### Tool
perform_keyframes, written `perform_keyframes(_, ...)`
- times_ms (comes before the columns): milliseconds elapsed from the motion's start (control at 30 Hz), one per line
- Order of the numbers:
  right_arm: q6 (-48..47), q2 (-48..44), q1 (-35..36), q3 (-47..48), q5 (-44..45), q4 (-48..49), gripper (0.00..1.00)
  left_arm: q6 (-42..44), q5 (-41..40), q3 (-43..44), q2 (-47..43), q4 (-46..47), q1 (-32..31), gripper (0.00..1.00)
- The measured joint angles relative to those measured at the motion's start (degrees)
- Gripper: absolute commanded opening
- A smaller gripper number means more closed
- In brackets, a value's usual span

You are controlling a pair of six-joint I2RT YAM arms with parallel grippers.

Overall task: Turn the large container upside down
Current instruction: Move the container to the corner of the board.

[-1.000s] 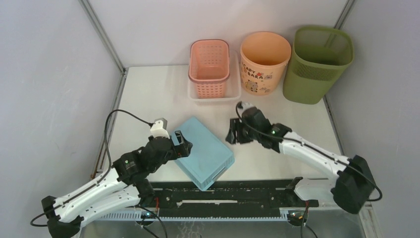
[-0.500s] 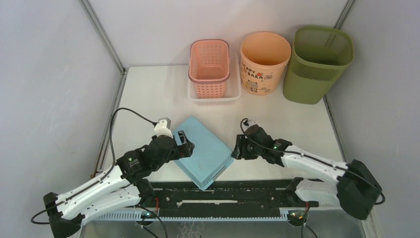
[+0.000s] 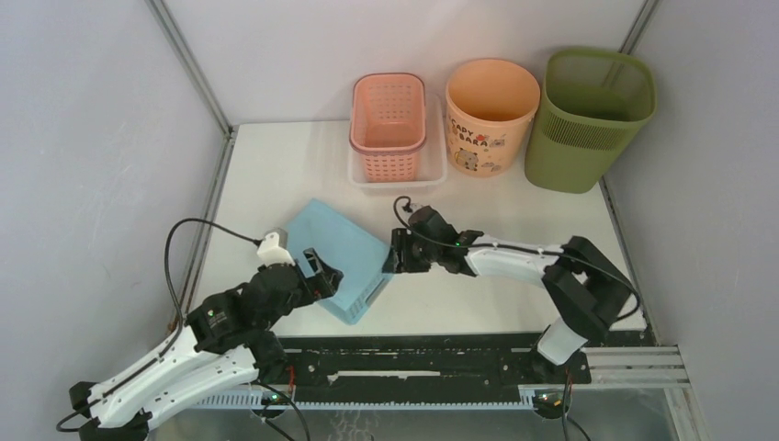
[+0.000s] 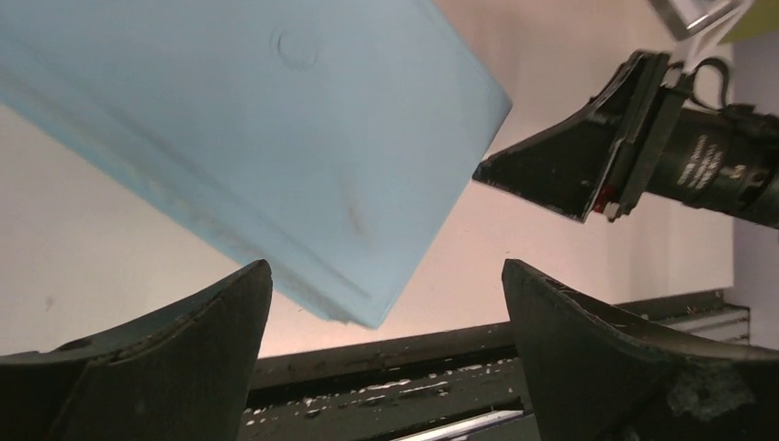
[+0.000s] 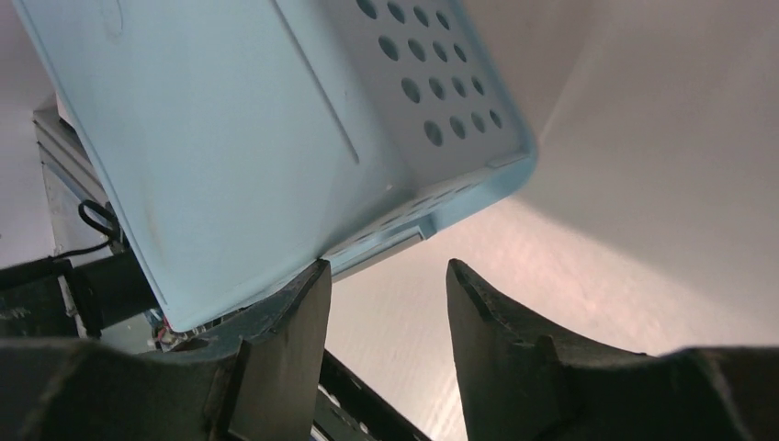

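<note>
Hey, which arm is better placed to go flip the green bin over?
Probably the right. The green bin stands upright in the far right corner, on that arm's side. The right gripper, open beside the blue basket, is nearer it than the left gripper.

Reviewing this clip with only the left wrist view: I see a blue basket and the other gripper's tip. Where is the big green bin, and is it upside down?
Observer: The top view shows the green bin at the far right corner of the table, upright with its mouth up.
Operator: Is either arm near it?
Observer: No. The left gripper and the right gripper are both at the blue basket, which lies bottom-up near the front.
Operator: Is the right one clamped on that basket?
Observer: No. The right wrist view shows its jaws apart with bare table between them; the basket's rim lies just past the fingertips.
</note>
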Motion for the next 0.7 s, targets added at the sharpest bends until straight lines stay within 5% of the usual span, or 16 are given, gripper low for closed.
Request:
perform_keyframes(400, -0.48, 20.06, -4.00, 24.26, -8.22, 3.19, 0.60, -12.85, -6.54, -2.10, -0.68, -11.96, 0.04, 1.00)
perform_keyframes(700, -3.67, 7.30, -5.70, 14.49, -8.02, -0.59, 0.63, -11.87, -7.52, -4.20, 8.11, -5.46, 9.62, 1.00)
